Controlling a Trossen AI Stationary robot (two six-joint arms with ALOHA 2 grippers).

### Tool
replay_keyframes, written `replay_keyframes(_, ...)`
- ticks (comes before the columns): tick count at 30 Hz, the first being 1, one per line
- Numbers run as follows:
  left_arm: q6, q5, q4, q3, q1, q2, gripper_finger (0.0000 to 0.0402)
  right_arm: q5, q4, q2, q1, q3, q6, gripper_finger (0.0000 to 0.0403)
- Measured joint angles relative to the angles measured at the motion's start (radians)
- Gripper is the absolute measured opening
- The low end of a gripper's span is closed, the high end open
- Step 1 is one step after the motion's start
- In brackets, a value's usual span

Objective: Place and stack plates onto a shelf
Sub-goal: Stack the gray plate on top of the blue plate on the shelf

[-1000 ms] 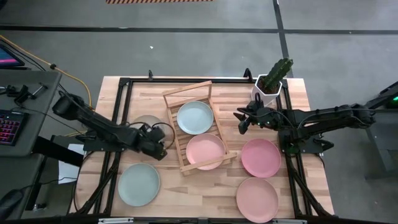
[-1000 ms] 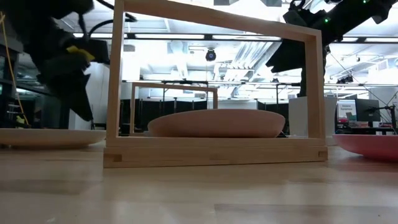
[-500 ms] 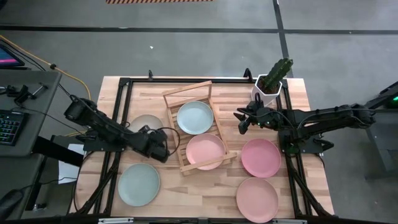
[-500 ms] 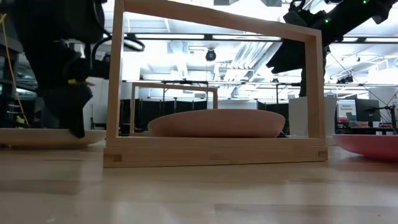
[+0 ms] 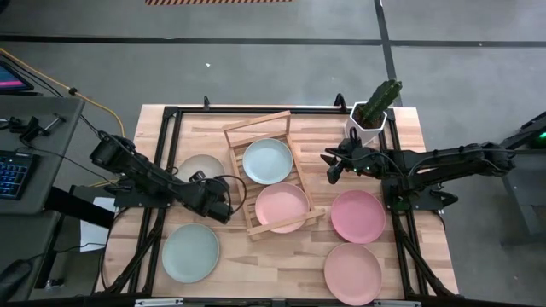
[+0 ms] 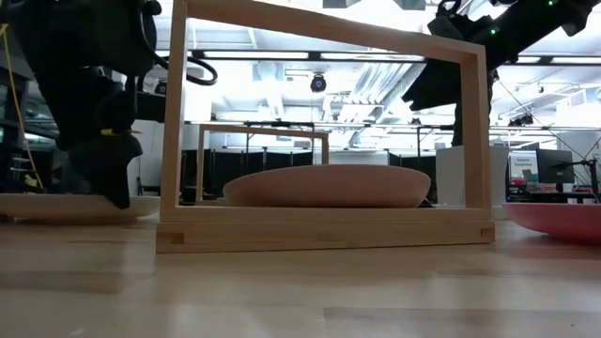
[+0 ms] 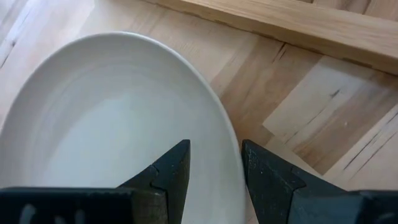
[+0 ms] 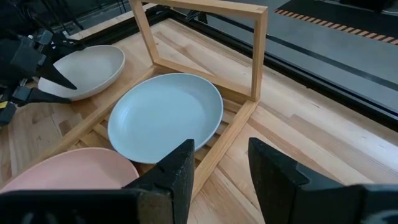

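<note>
Left pincer [image 7: 214, 171] low at cream plate [image 7: 99, 124], fingers apart straddling its rim, not clamped yet. Bare desk [image 5: 230, 264] strip between plate edge and shelf [image 5: 241, 198] rail, kinda tight. Shelf holds mint plate [image 5: 267, 160], pink plate [image 5: 282, 207]. Right pincer [image 5: 328, 168] parted, empty, hovering beyond shelf.

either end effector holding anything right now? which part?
Nothing gripped. Left end effector is open, straddling the cream plate's rim. Right end effector is open beside the shelf.
</note>
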Motion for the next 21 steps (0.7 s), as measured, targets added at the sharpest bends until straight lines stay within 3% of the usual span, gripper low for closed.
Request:
replay_keyframes(11,-0.011,0.012,-0.003,0.000,0.000,0.003,0.0133,0.002,0.000,0.000,0.000,0.000,0.000,0.0133)
replay_keyframes(21,-0.011,0.040,-0.003,-0.001,0.001,0.082,0.0090,0.002,0.000,0.000,0.000,0.000,0.000,0.0133)
